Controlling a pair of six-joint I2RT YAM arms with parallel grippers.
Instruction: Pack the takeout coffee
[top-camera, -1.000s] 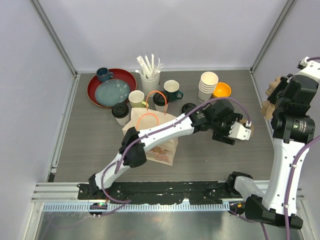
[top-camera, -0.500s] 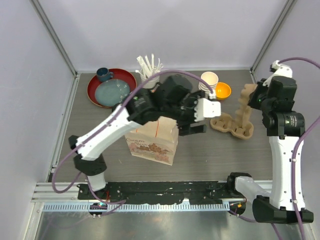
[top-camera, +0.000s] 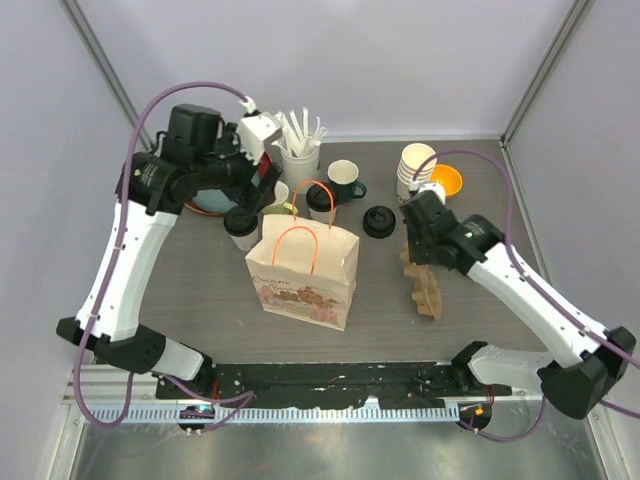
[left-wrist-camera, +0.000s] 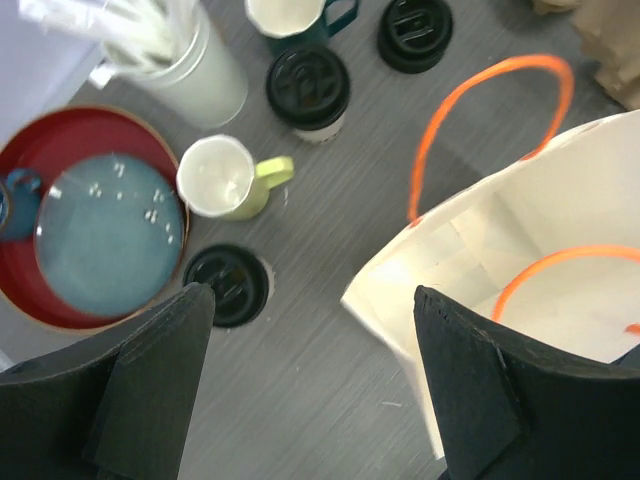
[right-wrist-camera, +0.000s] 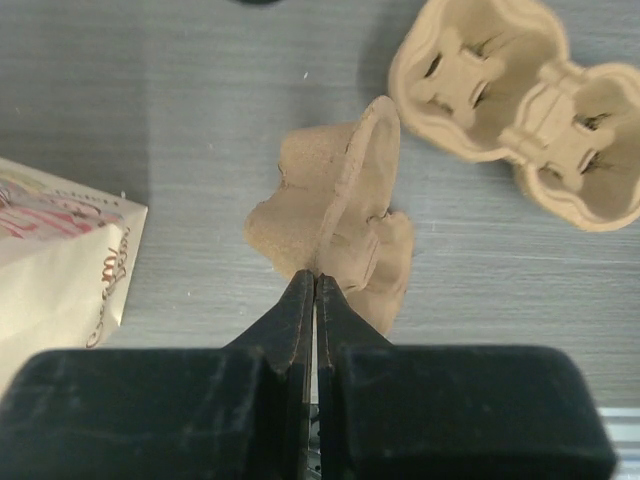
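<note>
A cardboard carrier (right-wrist-camera: 340, 215) is pinched by its rim in the clenched right gripper (right-wrist-camera: 315, 278), right of the paper bag (top-camera: 305, 270). The first lidded cup (top-camera: 240, 222) is stood by the bag's far left corner, the second lidded cup (top-camera: 320, 198) just behind the bag; above the first, the left gripper (left-wrist-camera: 310, 300) is held spread, empty

White arm links (top-camera: 125, 265) with black joints (top-camera: 190, 130), purple cables (top-camera: 205, 85) and matte black fingers (left-wrist-camera: 150, 400).

The left arm (top-camera: 125, 250) rears high toward 10 o'clock, left claw (left-wrist-camera: 310, 300) pointing down, jaws spread wide. The right arm (top-camera: 520, 285) stretches low from 4 o'clock toward the middle, right claw (right-wrist-camera: 315, 282) pinched tight on a pulp carrier (right-wrist-camera: 340, 215).
</note>
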